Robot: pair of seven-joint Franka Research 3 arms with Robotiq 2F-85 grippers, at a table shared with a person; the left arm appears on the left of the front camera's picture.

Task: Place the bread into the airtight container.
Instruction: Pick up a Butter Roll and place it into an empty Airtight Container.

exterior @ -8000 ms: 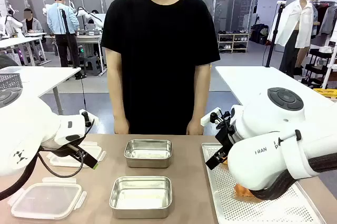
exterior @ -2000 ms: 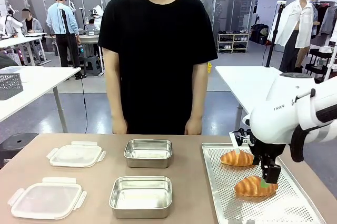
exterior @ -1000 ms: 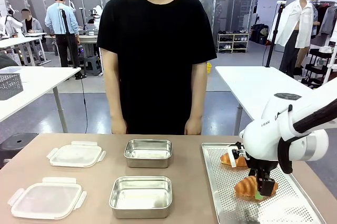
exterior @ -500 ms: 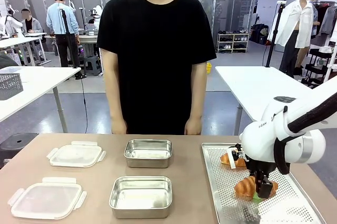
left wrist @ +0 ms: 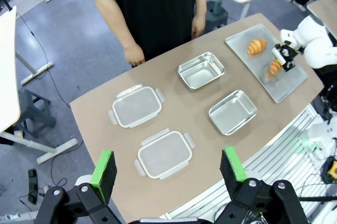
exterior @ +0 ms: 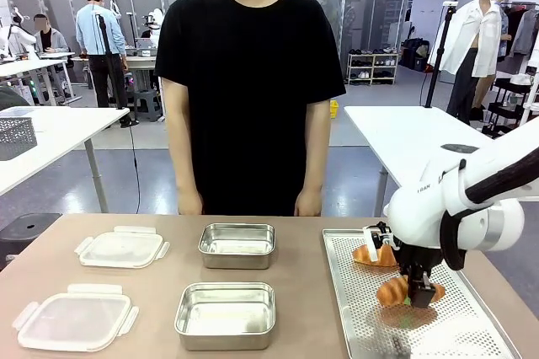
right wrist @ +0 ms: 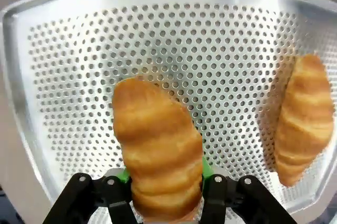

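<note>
Bread [right wrist: 157,145] sits clamped across its thick middle between the green pads of your right tool [exterior: 418,288], which is closed on it; gripping there likely keeps the soft croissant balanced. It hangs just above the perforated tray [exterior: 472,325], a shadow under it, near the second croissant [exterior: 373,254] lying flat. The near steel container [exterior: 225,315] stands uncovered, its clear lid [exterior: 74,320] set aside to your left, presumably so you can drop the bread straight in. Your left tool [left wrist: 167,170] hovers high over the surface [left wrist: 100,134], jaws apart, holding nothing.
</note>
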